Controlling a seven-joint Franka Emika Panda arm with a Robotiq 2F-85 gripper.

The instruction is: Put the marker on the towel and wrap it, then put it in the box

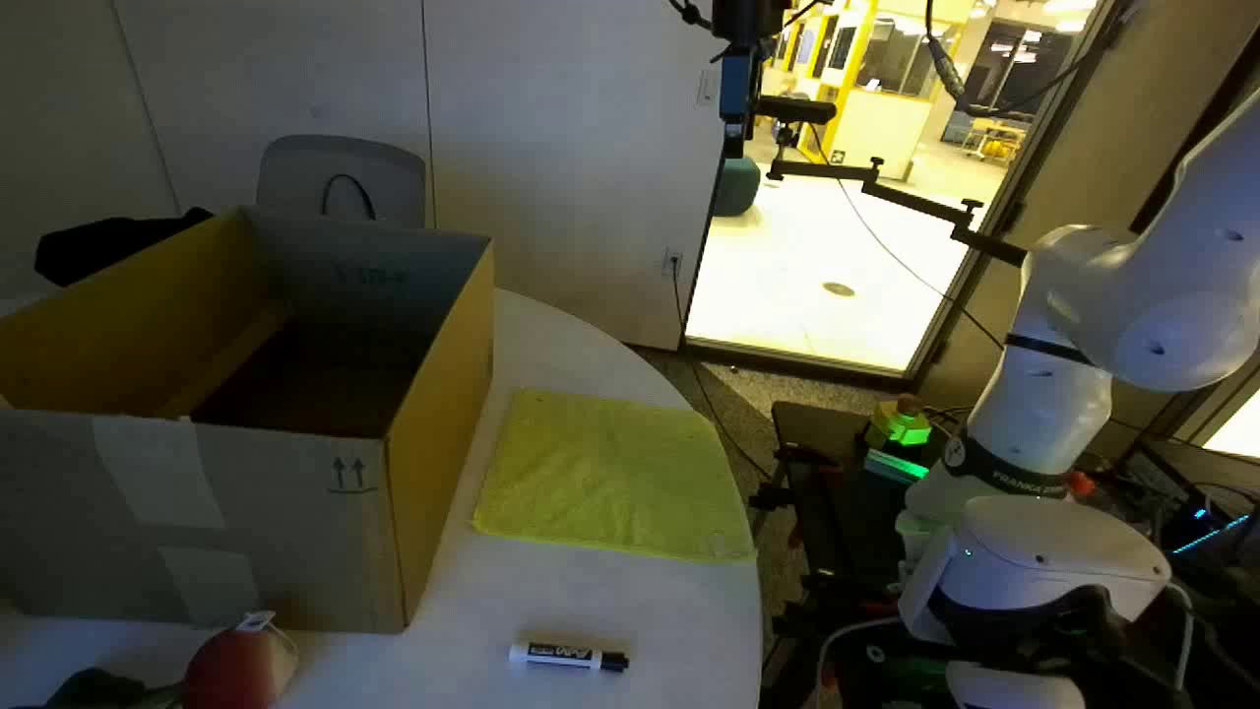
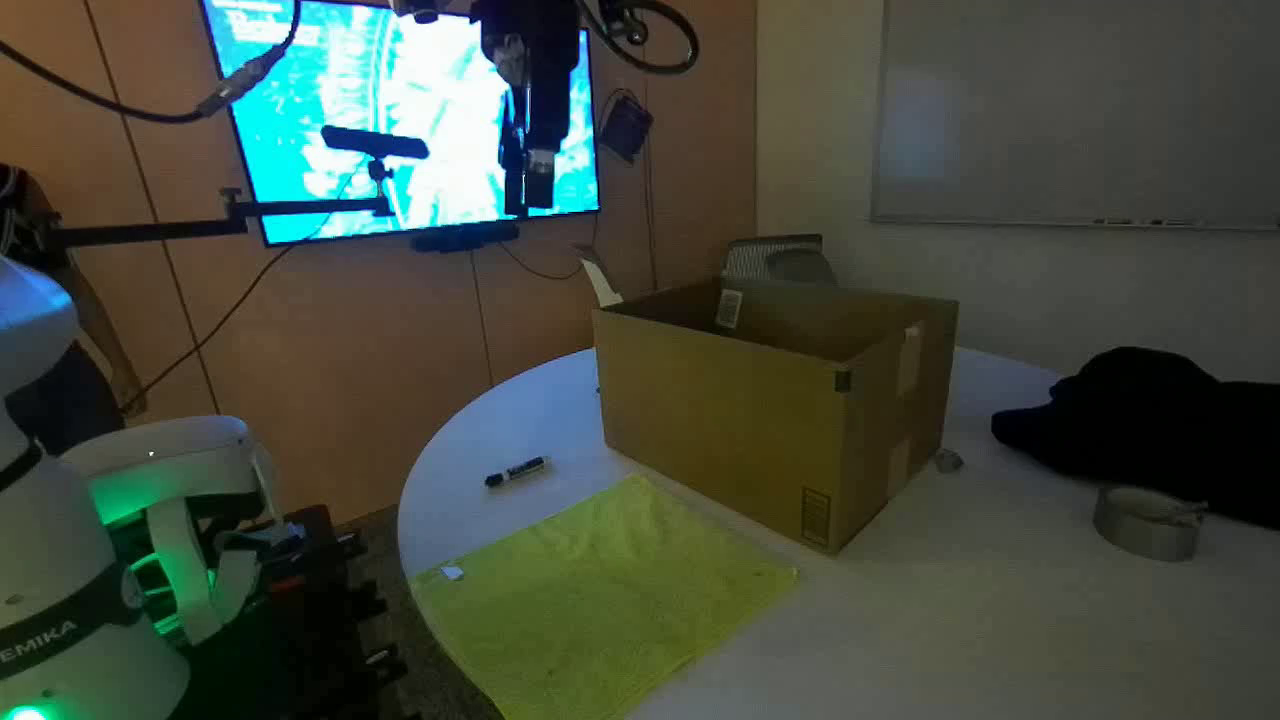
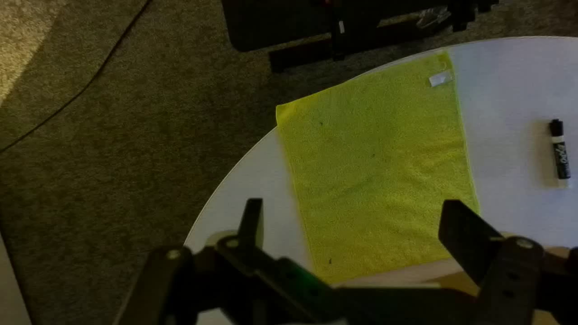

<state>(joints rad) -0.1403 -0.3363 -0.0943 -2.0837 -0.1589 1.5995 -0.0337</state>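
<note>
1. One gripper [image 3: 353, 203] under my control: in the wrist view its two fingers [image 3: 467, 234] stand spread wide, and I have hold of nothing.
2. Both exterior views show me that same gripper hanging high, well above the one white, curved-edge table [image 2: 1000, 650], fingers pointing down.
3. In the wrist view I count one yellow towel [image 3: 379, 171], spread flat on the table, with one white label [image 3: 440, 78] near a corner and another corner reaching past the table's edge.
4. One marker [image 3: 560, 151], black-capped, lies on its side on the bare table, near the towel but apart from it.
5. One cardboard box [image 2: 720, 430] stands open at the top on the same table, just beside the towel.
6. Beyond the box, in an exterior view, I have one roll of tape [image 2: 1145, 530] and one heap of dark cloth [image 2: 1130, 430].
7. Farthest out, in an exterior view, I see one lit screen [image 2: 450, 110] and one whiteboard [image 2: 1080, 110], each on a wall.
</note>
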